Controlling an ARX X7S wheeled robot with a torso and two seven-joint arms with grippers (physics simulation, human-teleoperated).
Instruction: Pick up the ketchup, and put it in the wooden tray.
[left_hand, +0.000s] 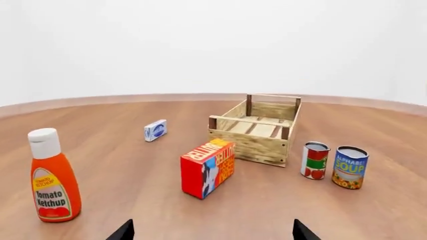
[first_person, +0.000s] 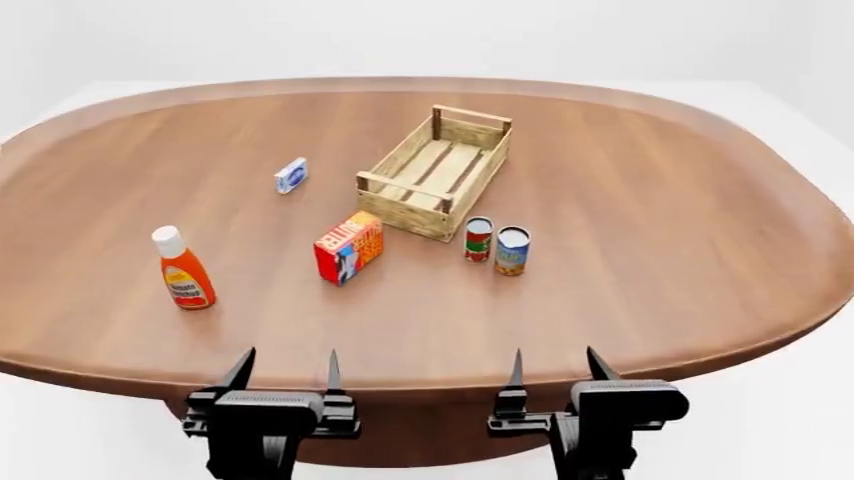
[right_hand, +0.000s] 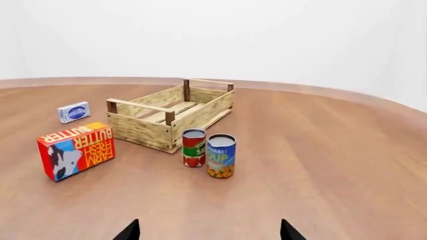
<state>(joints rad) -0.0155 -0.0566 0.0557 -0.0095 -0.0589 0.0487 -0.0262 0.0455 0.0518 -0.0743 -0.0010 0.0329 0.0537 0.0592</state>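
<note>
The ketchup (first_person: 184, 270), a red-orange squeeze bottle with a white cap and yellow label, stands upright at the table's left front; it also shows in the left wrist view (left_hand: 53, 179). The wooden tray (first_person: 435, 172), a pale slatted crate, sits empty at mid-table and shows in both wrist views (left_hand: 257, 128) (right_hand: 167, 118). My left gripper (first_person: 286, 370) is open and empty at the table's near edge, to the right of the ketchup and nearer than it. My right gripper (first_person: 554, 366) is open and empty at the near edge, further right.
A red-and-yellow butter box (first_person: 348, 247) stands in front of the tray. A red-labelled can (first_person: 478, 239) and a blue soup can (first_person: 511, 250) stand by the tray's near right corner. A small blue-and-white box (first_person: 291, 175) lies left of the tray. The brown wooden table (first_person: 667, 200) is oval.
</note>
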